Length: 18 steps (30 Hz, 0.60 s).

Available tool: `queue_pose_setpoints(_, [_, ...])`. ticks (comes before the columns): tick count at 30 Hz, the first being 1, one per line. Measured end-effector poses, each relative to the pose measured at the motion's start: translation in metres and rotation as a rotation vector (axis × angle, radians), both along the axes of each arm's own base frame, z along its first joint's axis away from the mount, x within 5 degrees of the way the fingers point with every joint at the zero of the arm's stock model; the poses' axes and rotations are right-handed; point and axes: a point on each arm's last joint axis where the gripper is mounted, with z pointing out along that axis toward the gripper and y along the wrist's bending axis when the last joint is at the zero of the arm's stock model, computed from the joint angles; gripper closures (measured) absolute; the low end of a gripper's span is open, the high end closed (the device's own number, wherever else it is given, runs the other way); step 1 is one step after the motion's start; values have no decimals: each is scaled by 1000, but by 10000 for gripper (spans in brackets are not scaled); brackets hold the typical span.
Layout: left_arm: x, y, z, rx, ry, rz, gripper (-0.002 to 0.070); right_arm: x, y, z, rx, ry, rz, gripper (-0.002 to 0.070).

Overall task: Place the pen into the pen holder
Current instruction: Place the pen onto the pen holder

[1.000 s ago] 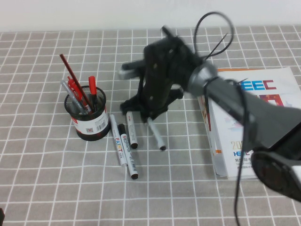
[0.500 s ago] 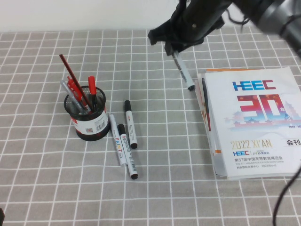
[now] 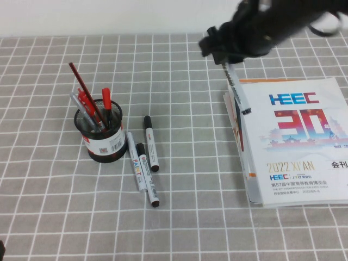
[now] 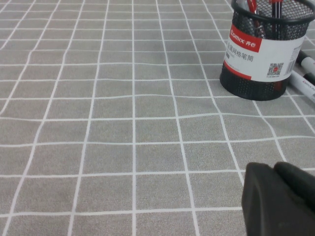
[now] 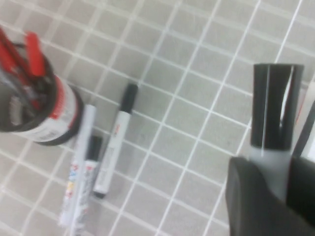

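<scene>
I hold the pen (image 3: pixel 238 92) in my right gripper (image 3: pixel 228 58), raised above the bench (image 3: pixel 179 228) at about one o'clock in the high view, with the fingers closed on its upper end so that it hangs slanting down over the far left corner of the white booklet (image 3: pixel 293 141). It is a slim marker with a pale barrel and a black tip at its lower end; up close in the right wrist view the pen (image 5: pixel 271 128) shows a glossy black cap over a greyish barrel pinched between my dark fingers (image 5: pixel 251 196). The pen holder (image 3: pixel 100 133) stands at about nine o'clock, well apart from the pen: a short black mesh cup with a white label and red band, with red pens (image 3: pixel 87 100) standing in it. Just beside it, toward the centre, lie a marker with PAINT lettering (image 3: pixel 142 173), a plain white one (image 3: pixel 132 157) and another black-capped one (image 3: pixel 151 144). The high view alone shows the booklet with its blue HEEC print. The right wrist view looks down past the pen to the pen holder (image 5: pixel 37 105) and the markers on the cloth. The left wrist view shows the label's lettering and code on the pen holder (image 4: pixel 263 54), and my left gripper (image 4: pixel 280 201) low over the grey checked cloth, only a dark part showing, so I cannot tell how its fingers stand.
</scene>
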Motion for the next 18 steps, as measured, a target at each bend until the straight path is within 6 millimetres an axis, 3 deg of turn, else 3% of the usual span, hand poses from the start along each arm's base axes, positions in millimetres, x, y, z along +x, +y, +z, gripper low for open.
queue_pose_setpoints(4, [0, 0, 0, 0, 0, 0, 678, -37, -13, -1, 147, -119, 54, 578])
queue_pose_setpoints(8, [0, 0, 0, 0, 0, 0, 678, -63, -20, -18, 357, -222, 69, 578])
queue_pose_setpoints(12, [0, 0, 0, 0, 0, 0, 678, -63, -18, -41, 431, -235, 59, 578])
queue_pose_setpoints(18, [0, 0, 0, 0, 0, 0, 678, -53, -3, -48, 428, -347, 205, 578])
